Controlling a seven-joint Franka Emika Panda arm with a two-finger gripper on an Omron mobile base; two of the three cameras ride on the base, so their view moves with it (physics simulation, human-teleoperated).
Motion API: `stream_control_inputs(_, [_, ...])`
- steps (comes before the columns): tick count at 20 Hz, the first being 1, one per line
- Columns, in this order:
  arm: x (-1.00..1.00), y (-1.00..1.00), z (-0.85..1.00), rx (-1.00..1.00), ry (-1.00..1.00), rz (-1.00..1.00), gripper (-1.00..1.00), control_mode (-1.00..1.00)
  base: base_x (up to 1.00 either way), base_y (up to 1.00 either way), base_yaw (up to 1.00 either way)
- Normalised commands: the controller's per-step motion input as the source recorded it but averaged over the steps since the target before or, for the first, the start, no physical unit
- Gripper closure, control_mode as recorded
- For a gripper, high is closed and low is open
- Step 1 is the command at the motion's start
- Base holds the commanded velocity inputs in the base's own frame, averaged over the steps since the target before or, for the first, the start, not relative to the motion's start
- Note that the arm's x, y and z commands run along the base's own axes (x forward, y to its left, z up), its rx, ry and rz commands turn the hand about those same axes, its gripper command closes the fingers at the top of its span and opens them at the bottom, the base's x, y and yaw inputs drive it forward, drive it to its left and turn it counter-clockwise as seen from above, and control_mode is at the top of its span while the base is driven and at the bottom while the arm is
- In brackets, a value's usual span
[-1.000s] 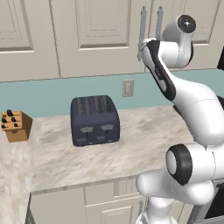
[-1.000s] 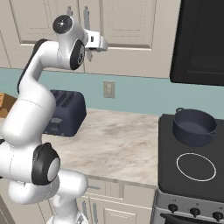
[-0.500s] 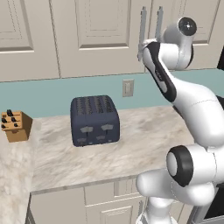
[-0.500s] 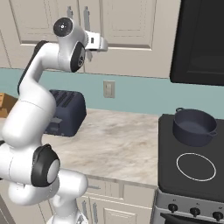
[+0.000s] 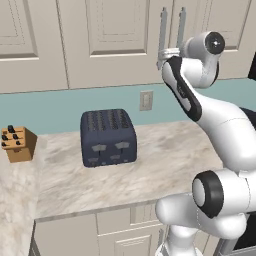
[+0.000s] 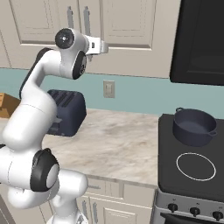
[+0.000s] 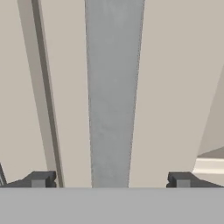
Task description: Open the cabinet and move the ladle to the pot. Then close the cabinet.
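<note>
The hand (image 7: 112,180), wide open, straddles a cabinet (image 5: 115,40) handle (image 7: 113,96); toaster (image 5: 108,136) and pot (image 6: 194,127) sit below.

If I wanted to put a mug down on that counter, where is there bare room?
The widest bare stretch of marble counter lies between the toaster and the stove. A narrower patch sits between toaster and knife block. On the stove, the pot takes the back; the front ring is bare.
</note>
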Motion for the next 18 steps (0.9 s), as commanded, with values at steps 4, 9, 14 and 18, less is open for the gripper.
stream_control_inputs(4, [1.0, 0.0, -0.17, 0.05, 0.05, 0.0, 1.0, -1.0, 0.0, 0.0, 0.0])
stream_control_inputs(9, [1.0, 0.0, -0.46, 0.04, 0.0, 0.02, 1.0, -1.0, 0.0, 0.0, 0.0])
stream_control_inputs(14, [0.83, 0.0, -0.47, 0.02, -0.04, 0.05, 1.0, -1.0, 0.0, 0.0, 0.0])
stream_control_inputs(18, [0.2, -0.1, -0.14, 0.0, -0.13, 0.01, 1.0, -1.0, 0.0, 0.0, 0.0])
